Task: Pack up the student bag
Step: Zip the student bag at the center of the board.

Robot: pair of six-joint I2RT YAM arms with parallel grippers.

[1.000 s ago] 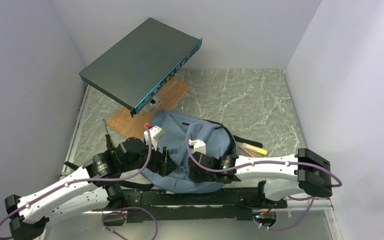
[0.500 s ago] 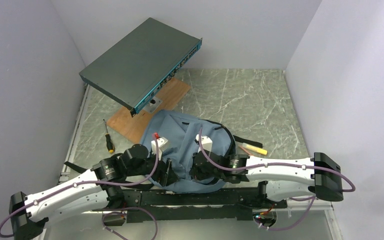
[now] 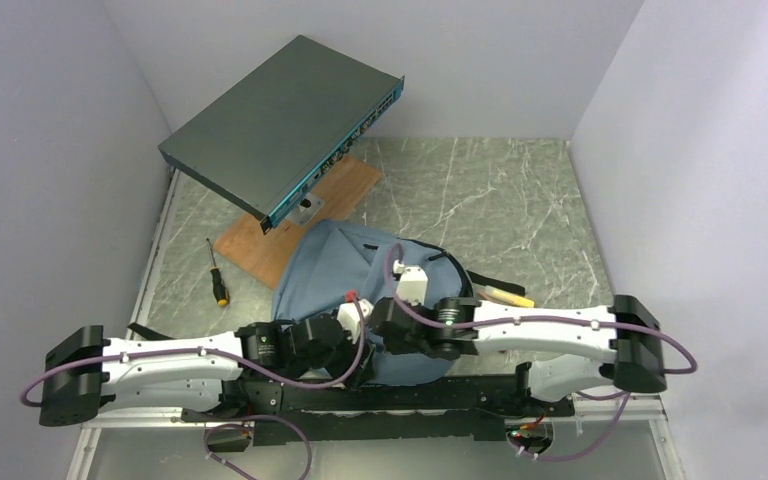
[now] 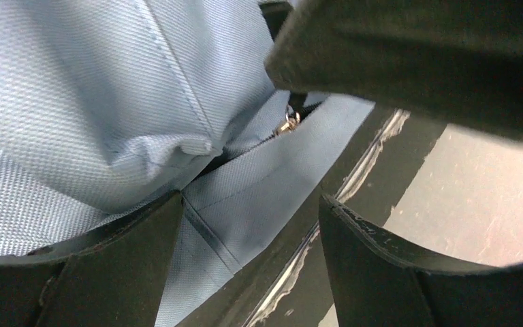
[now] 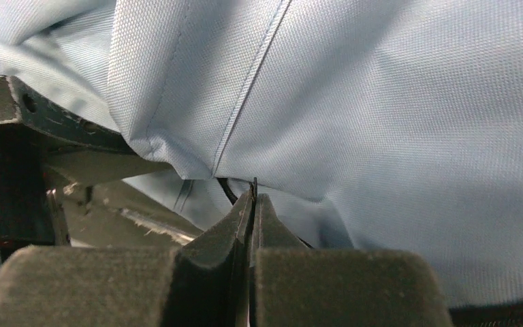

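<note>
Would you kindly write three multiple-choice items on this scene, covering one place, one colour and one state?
1. Where is the screwdriver? A) against the back wall B) on the table, left of the student bag C) at the far right
2. What colour is the bag's fabric? A) red B) green C) blue-grey
3. How is the right hand? A) shut B) wide open C) out of view
Answers: B, it lies apart from the bag; C, both wrist views show that weave; A, its fingers meet.
</note>
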